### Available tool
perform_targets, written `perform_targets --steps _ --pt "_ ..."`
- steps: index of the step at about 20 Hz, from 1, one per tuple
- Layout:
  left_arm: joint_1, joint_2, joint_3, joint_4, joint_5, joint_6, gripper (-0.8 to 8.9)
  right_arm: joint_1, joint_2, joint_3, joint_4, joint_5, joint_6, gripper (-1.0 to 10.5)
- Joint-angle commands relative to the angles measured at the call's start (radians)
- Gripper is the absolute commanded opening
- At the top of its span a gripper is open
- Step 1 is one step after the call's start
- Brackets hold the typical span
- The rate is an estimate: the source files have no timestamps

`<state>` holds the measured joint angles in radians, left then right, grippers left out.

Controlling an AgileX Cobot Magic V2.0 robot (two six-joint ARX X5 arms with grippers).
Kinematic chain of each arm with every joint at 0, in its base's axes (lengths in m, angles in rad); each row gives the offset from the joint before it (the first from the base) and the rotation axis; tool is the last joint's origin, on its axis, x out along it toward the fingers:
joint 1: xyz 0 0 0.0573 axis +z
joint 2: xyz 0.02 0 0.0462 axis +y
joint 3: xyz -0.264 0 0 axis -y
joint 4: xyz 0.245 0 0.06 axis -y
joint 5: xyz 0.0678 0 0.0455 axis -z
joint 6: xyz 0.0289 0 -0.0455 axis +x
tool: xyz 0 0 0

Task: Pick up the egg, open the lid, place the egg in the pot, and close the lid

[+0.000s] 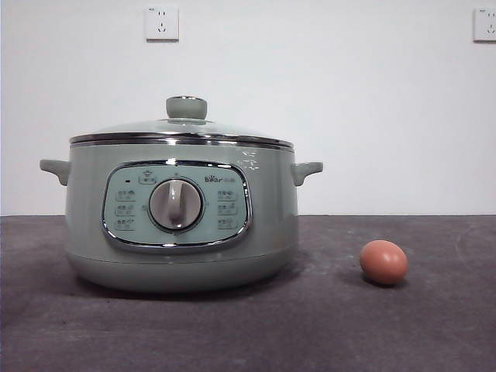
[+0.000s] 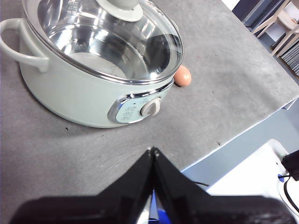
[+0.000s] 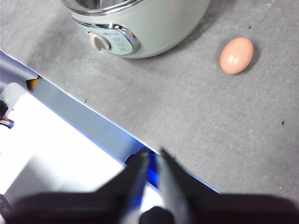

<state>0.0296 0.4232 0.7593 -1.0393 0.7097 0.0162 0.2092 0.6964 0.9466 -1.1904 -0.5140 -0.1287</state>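
The sage-green pot (image 1: 93, 232) stands on the dark grey table, left of centre, with its dial panel facing the front view. The glass lid (image 1: 139, 129) sits shut on it, green knob on top. The brown egg (image 1: 384, 262) lies on the table to the pot's right, apart from it. My left gripper (image 2: 153, 150) is shut and empty, raised near the table's front edge, looking down on the pot (image 2: 60, 93), lid (image 2: 140, 51) and egg (image 2: 182, 75). My right gripper (image 3: 153, 151) is shut and empty above the table's edge, well short of the egg (image 3: 237, 55) and pot (image 3: 159, 28).
A white wall with two sockets (image 1: 161, 22) (image 1: 484, 23) stands behind the table. The table's front edge (image 3: 93, 112) drops to a white and blue base below both grippers. Chairs (image 2: 280, 23) stand beyond the table's right end. Neither arm shows in the front view.
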Motion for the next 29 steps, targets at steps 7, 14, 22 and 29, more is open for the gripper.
perform_targets --steps 7,14,22,29 --pt "-0.002 0.008 0.001 0.003 0.003 -0.021 6.37 0.002 0.001 0.001 0.005 -0.002 0.008 5.7" --pt "-0.002 0.008 0.001 0.003 0.003 -0.042 6.35 0.003 0.103 0.001 0.132 0.053 0.076 5.7" --pt "-0.002 0.008 0.001 0.007 0.003 -0.042 6.35 0.08 0.464 0.001 0.364 0.258 0.121 5.6" --pt "-0.002 0.008 0.001 0.013 0.002 -0.042 6.35 0.178 0.742 0.001 0.582 0.398 0.165 5.6"
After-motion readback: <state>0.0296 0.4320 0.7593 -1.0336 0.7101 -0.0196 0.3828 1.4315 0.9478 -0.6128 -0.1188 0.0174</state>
